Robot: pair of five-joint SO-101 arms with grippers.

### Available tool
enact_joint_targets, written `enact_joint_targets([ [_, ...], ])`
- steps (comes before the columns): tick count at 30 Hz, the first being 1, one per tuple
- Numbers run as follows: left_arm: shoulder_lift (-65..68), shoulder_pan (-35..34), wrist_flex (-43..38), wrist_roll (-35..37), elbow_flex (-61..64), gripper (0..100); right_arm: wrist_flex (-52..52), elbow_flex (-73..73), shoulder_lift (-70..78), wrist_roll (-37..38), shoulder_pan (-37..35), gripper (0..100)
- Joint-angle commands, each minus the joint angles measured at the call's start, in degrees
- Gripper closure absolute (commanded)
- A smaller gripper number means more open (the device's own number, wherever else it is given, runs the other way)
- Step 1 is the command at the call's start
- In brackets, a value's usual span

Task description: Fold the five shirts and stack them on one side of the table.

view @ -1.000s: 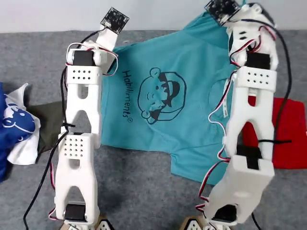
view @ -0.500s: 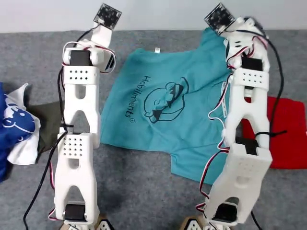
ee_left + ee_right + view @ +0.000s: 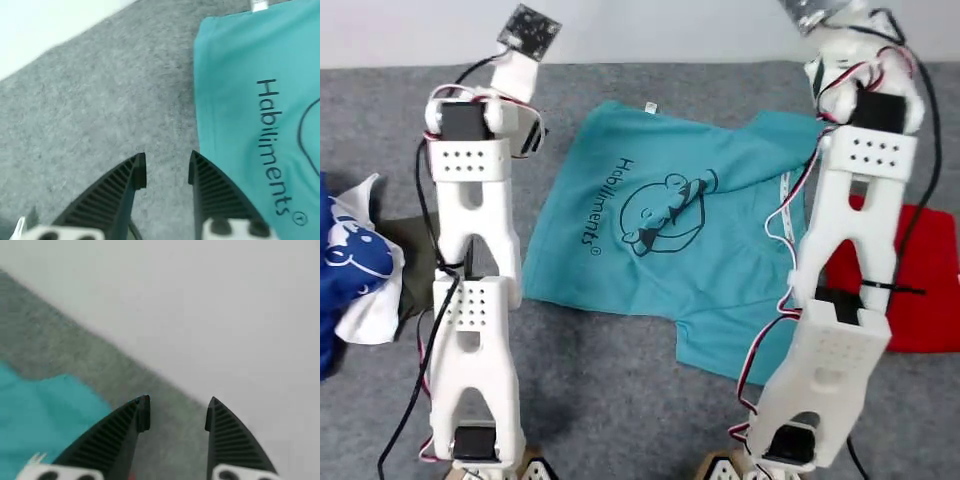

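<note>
the teal cotton t-shirt with a bear print lies print-up mid-table, its far right shoulder bunched. the left gripper, just left of the shirt, and the right gripper, at the far edge, both hang spread and empty. folding now would likely trap that bunch lopsidedly.

Robot test bench, likely a lab, grey felt-covered table, bare white wall behind, left arm and right arm in white plastic, exposed wires.
</note>
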Motion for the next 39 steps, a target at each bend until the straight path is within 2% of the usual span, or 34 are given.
enact_joint_targets([
  [1, -9.23, -0.44, 1.85, -0.70, 4.97, 85, 20.26, -8.79, -0.66, -3.08, 0.48, 80.5],
  [7, -26.55, 0.62, 1.67, -2.11, 33.27, 85, 37.93, -11.78, -1.10, -3.34, 0.48, 80.5],
  [12, -39.47, 1.85, 1.49, -5.01, 54.99, 85, 37.76, -5.80, -6.02, -8.18, 2.15, 85.2],
  [18, -47.65, 2.02, 1.49, -7.91, 70.20, 85, 37.76, 17.23, -20.70, -8.44, 0.04, 85.1],
  [23, -45.98, 1.76, 1.41, -9.85, 77.32, 83, 37.49, 37.89, -33.54, -8.53, -1.63, 85.1],
  [28, -40.35, 1.05, 0.09, -9.67, 78.20, 79, 37.41, 53.54, -42.95, -8.62, -2.07, 85.1],
  [39, -26.29, 0.44, -2.37, -9.76, 78.11, 79, 36.62, 67.60, -54.55, -10.11, -1.71, 85.1],
])
